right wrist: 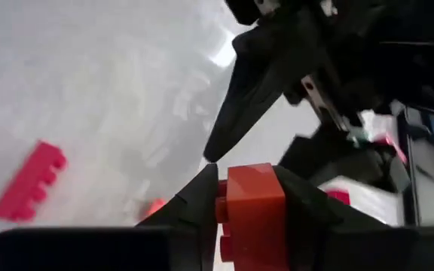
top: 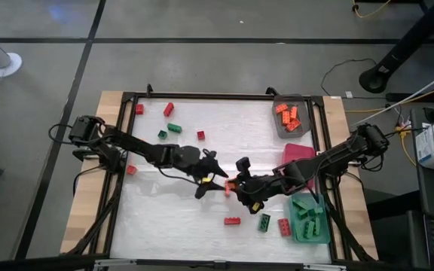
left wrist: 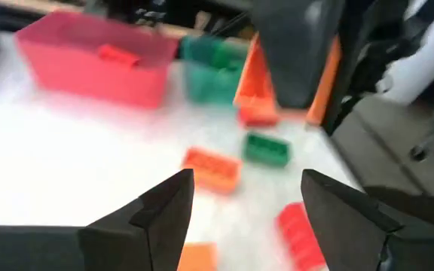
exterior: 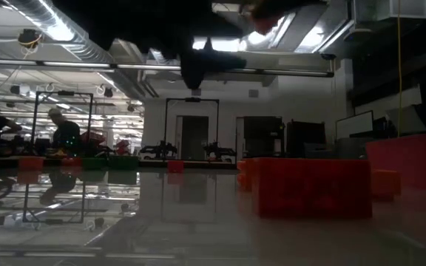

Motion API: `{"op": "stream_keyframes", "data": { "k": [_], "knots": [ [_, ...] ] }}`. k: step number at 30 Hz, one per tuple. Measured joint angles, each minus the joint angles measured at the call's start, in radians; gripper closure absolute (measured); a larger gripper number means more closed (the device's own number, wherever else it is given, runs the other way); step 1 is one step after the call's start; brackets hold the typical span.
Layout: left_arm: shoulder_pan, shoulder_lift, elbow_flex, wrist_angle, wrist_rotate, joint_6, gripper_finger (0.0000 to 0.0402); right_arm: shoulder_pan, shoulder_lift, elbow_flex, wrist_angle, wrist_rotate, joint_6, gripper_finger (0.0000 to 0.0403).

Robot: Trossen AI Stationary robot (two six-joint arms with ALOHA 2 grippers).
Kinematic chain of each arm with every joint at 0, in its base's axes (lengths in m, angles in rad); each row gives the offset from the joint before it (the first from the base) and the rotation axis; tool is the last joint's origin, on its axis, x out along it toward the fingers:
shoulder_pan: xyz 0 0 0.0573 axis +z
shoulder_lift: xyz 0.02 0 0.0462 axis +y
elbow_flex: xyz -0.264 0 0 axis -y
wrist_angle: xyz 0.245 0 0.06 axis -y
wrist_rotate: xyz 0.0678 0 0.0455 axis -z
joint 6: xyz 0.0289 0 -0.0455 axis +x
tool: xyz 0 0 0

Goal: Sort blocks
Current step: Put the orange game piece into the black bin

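Over the middle of the table my right gripper [top: 234, 188] is shut on an orange-red block [right wrist: 253, 205]. My left gripper [top: 215, 181] stands open just to the block's left, its fingers [left wrist: 168, 207] spread with nothing between them. Loose red and green blocks lie flat on the white mat: a red one [top: 233, 220], a green one [top: 264, 221] and another red one [top: 284, 226] near the front, and several more at the far left, among them a red one [top: 169, 108]. My right gripper pinches the orange-red block by two opposite sides [right wrist: 228, 199] between its two fingers. The fingers come from the table's right, slanting down. The block is lifted clear of the mat, its studs [right wrist: 221, 212] facing sideways.
A grey tray [top: 279, 126] with orange blocks stands at the far right, a pink tray [top: 298, 153] is partly under my right arm, and a teal tray [top: 313, 231] with green blocks is at the near right. A black frame [top: 202, 96] borders the mat.
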Motion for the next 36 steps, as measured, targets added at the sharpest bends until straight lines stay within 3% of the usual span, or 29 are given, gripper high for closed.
{"op": "stream_keyframes", "data": {
  "k": [10, 22, 31, 36],
  "knots": [
    [0.149, 0.000, 0.000, -0.290, -0.009, 0.107, 0.0167, -0.142, -0.015, 0.000, -0.307, 0.125, 0.073, 0.0300],
    [0.324, 0.000, 0.000, -0.712, -0.011, -0.044, 0.0166, -0.545, -0.015, 0.000, -0.676, 0.143, 0.118, 0.0289],
    [0.368, 0.000, 0.000, -0.858, -0.016, -0.019, 0.0166, -0.918, -0.015, 0.000, -0.679, 0.101, 0.116, 0.0288],
    [0.368, -0.041, 0.007, -0.919, -0.140, -0.008, 0.0166, -1.066, -0.015, 0.000, -0.662, -0.019, 0.118, 0.0288]
  ]
}}
